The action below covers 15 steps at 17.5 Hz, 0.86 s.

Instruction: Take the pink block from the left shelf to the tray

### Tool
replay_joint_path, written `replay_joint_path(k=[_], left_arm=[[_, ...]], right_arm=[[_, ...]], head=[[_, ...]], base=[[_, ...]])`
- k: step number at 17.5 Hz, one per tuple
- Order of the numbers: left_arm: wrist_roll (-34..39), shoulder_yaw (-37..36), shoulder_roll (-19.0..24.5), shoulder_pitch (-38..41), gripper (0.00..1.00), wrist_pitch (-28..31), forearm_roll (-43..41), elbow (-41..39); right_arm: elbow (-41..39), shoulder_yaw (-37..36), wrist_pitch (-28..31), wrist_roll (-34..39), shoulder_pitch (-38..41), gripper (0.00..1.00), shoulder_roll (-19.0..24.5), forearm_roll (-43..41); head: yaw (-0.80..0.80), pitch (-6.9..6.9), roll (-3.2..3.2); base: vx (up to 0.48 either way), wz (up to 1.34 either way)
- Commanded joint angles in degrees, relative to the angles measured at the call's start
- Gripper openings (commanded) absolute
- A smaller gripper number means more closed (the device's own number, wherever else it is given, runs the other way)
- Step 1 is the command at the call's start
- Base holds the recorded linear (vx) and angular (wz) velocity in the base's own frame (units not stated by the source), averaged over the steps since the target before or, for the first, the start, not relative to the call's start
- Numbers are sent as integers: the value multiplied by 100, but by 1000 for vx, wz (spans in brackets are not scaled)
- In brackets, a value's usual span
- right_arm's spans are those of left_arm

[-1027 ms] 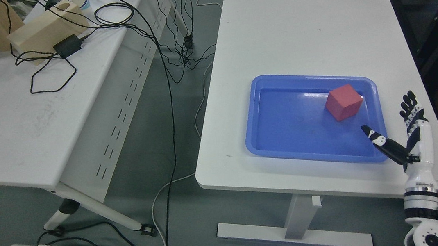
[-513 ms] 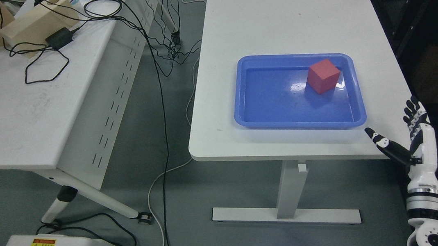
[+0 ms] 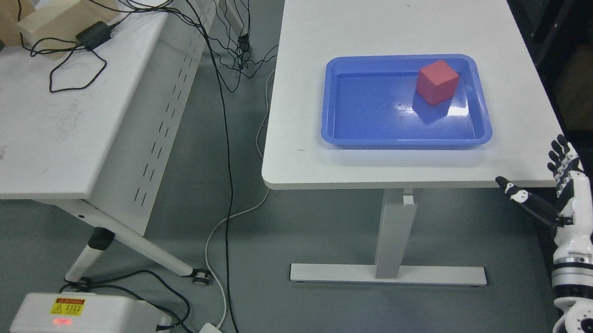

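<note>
The pink-red cube block (image 3: 436, 82) sits inside the blue plastic tray (image 3: 346, 137) on the white table (image 3: 385, 16), the right hand (image 3: 564, 186) hangs empty, fingers extended, so placing looks done; next, simply stay clear.

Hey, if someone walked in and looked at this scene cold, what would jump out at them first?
Probably the blue tray near the front edge of the white table, with a pink block sitting in its far right corner. Next, the robot's right hand at the lower right, fingers spread and empty, just off the table's corner. On the left, black cables spill off a second table down to the floor.
</note>
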Motion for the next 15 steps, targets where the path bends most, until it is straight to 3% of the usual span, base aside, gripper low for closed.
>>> replay_joint_path(k=[1, 15], left_arm=[[4, 0, 100, 52, 100, -5, -9, 0], [4, 0, 100, 52, 100, -5, -9, 0]], right_arm=[[9, -26, 188, 10, 0, 100, -100, -4], [9, -17, 189, 19, 9, 100, -100, -4]], head=[[0, 0, 0], [0, 0, 0]], base=[[-142, -81], [-168, -125]])
